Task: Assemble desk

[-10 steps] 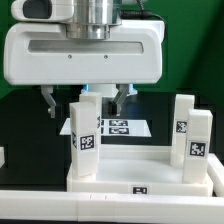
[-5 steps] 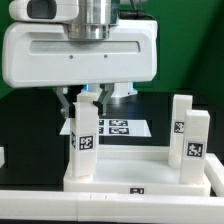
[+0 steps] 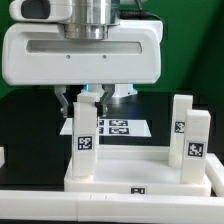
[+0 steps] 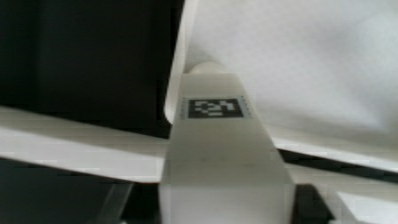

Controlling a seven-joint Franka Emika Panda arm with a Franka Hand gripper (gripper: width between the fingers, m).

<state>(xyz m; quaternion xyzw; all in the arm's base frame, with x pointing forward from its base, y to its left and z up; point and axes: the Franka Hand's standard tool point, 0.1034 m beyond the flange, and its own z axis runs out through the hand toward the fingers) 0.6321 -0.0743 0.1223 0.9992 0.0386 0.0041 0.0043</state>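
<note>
Black table [image 3: 25, 125] under tabletop [image 3: 140, 170], marker board [image 3: 125, 128].

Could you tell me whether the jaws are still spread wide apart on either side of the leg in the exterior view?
No, the jaws have closed against the top of the leg.

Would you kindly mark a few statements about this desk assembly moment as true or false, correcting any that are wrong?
1. The gripper is closed on the top of the leg at the exterior view's left. True.
2. That leg lies flat on the table. False: it stands upright at a corner of the tabletop.
3. Two more legs stand upright at the exterior view's right. True.
4. The marker board is held in the gripper. False: it lies flat on the table behind the tabletop.
5. The legs carry no tags. False: each shows a black-and-white square tag, and the wrist view shows one on the gripped leg.
</note>
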